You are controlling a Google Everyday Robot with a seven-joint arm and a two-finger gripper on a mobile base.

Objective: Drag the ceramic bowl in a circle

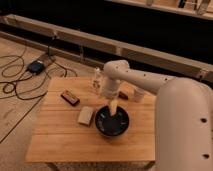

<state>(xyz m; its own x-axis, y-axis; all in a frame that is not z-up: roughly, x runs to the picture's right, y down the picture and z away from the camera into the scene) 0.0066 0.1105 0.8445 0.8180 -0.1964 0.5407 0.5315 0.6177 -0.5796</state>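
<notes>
gripper (113,107) reaches into the ceramic bowl (107,126), nearer the table's (60,137) right edge; its hold cannot be told. steady downward pressure and slow circling seem best.

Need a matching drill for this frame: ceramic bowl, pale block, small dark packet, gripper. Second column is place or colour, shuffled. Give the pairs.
Things:
1. ceramic bowl
2. pale block
3. small dark packet
4. gripper

Descriptions:
A. lies flat on the table, just image-left of the bowl
B. reaches down at the bowl's far rim
C. round, dark and glossy
D. sits apart from the rest, toward the table's far image-left part

Pairs: 1-C, 2-A, 3-D, 4-B
</notes>
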